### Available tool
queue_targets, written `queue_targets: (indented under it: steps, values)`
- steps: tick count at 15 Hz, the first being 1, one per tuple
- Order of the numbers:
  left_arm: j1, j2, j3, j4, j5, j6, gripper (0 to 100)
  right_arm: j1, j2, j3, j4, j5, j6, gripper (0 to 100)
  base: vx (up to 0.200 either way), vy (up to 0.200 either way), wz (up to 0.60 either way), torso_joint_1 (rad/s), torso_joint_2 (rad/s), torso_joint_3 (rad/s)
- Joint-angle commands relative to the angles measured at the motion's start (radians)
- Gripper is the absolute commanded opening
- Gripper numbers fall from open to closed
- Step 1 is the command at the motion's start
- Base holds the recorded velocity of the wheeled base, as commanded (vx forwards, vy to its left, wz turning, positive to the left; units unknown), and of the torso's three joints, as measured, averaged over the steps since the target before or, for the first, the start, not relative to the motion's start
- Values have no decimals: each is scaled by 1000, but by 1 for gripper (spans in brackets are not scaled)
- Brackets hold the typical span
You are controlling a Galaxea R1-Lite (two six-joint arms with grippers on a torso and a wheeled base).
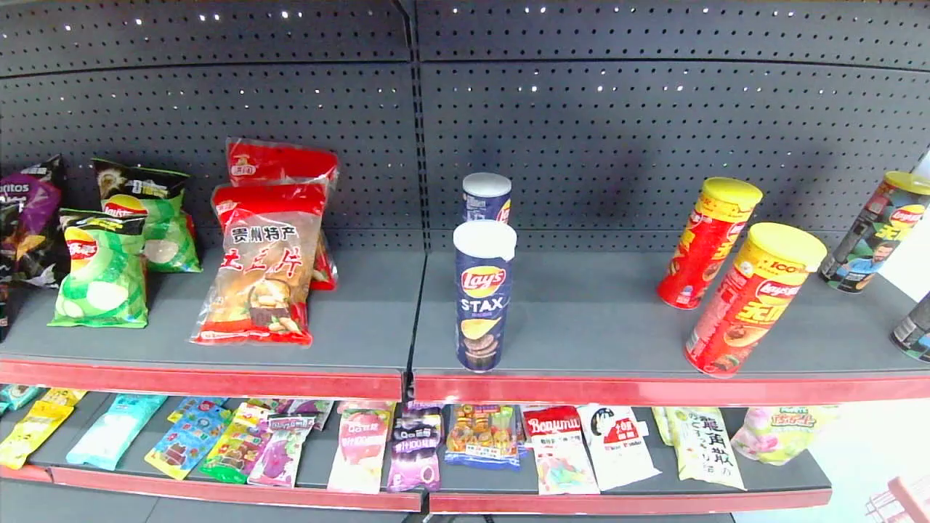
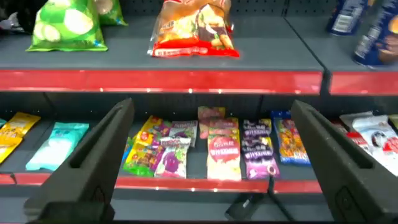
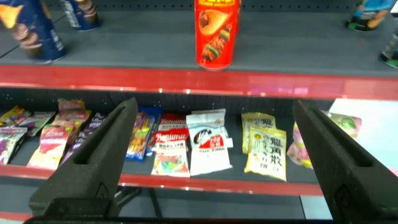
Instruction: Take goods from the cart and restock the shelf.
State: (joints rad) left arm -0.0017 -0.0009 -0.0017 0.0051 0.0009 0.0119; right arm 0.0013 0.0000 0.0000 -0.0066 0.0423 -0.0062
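Note:
A dark shelf (image 1: pixel 581 319) with a red front lip holds two blue chip cans (image 1: pixel 484 294) in the middle and red cans with yellow lids (image 1: pixel 752 309) to the right. Chip bags (image 1: pixel 261 265) lie on its left half. My left gripper (image 2: pixel 208 165) is open and empty, held in front of the lower shelf's candy packets (image 2: pixel 217 149). My right gripper (image 3: pixel 211 165) is also open and empty, facing the lower shelf's packets (image 3: pixel 208 146), below a red can (image 3: pixel 216 32).
Green chip bags (image 1: pixel 105 272) and a purple bag (image 1: pixel 25 218) sit at the far left. More cans (image 1: pixel 872 232) stand at the right end. The lower shelf (image 1: pixel 436 497) is lined with small snack packets. Bare shelf space lies between the blue and red cans.

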Motion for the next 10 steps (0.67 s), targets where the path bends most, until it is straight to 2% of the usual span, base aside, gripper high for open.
queue_targets:
  steps: [1,10]
  values:
    - [0,1,2,1,-1,2,100,0,0,0,0,1,-1,100,0,-200,0,-17,-12,12]
    - [0,1,0,1,-1,3,100,0,2,0,0,1,-1,100,0,-200,0,6,2,2]
